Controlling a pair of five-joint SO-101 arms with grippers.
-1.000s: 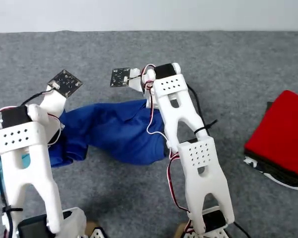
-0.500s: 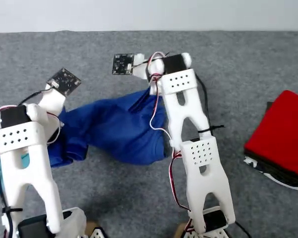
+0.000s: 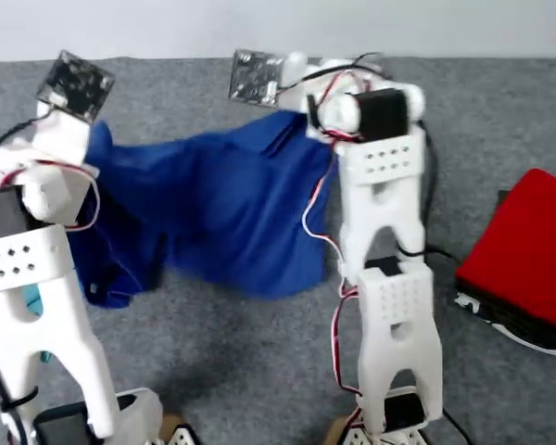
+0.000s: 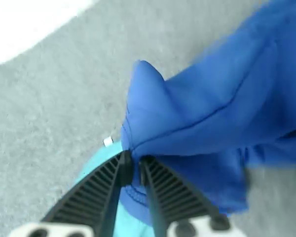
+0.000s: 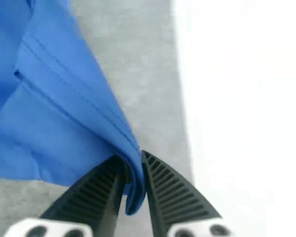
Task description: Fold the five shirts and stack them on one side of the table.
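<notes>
Evidently the blue shirt (image 3: 213,213) is held up over the far part of the table (image 3: 500,120), one edge clamped in the left gripper (image 4: 133,170) and another in the right gripper (image 5: 133,172). Soft, light and limp, it is judged best gripped at its seamed edges.

White plastic arm links (image 3: 389,324) with grids of small holes; black motors (image 3: 385,111), red and white cables (image 3: 332,93), black ribbed fingers (image 4: 101,185).

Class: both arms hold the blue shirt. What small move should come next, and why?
Probably draw the left gripper and right gripper slightly apart to pull the blue shirt taut before laying it flat. Each is shut on an edge of the shirt, and the cloth between them hangs in creases, its lower part bunched on the table.
</notes>
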